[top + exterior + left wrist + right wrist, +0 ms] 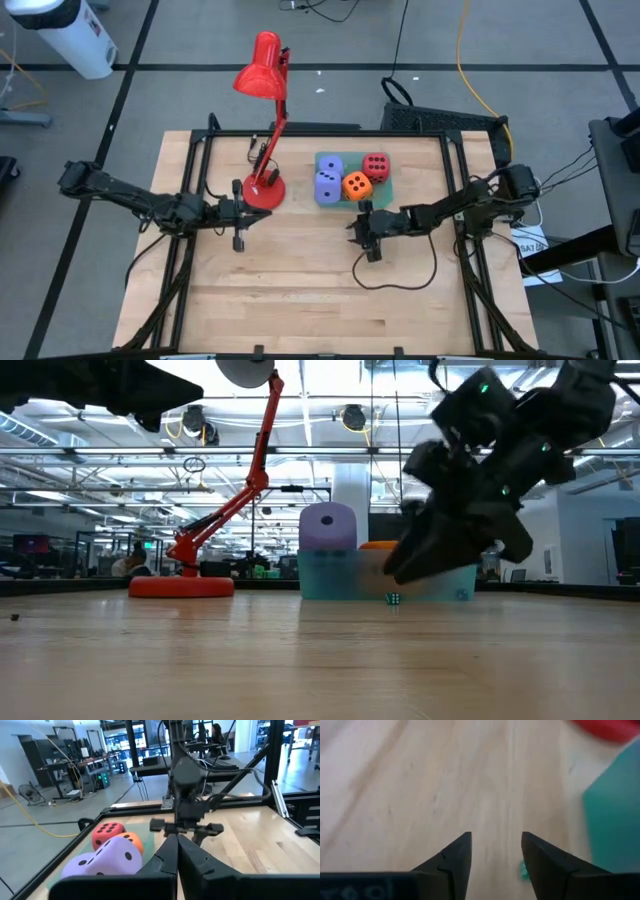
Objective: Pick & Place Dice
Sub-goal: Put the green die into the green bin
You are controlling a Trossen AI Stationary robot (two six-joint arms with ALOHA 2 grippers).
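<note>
all four dice (350,177) sit together on the teal tray (386,190) just beyond the right gripper (366,238), whose fingers stand part open and empty. a small green die (523,870) lies on the wood beside its fingertip, seemingly left to place. the left gripper (238,218) waits shut near the lamp (264,186).

Both arms over the bench, left gripper shut, right gripper parted.

The left arm reaches in from its side, stretched nearly level, its gripper (239,240) hanging with its fingers (170,857) pressed together and nothing between them. The right arm comes in from the opposite side, elbow bent, wrist tipped down, its gripper (370,252) just above the bench (300,290); a clear gap shows between its fingers (457,855), holding nothing.
</note>
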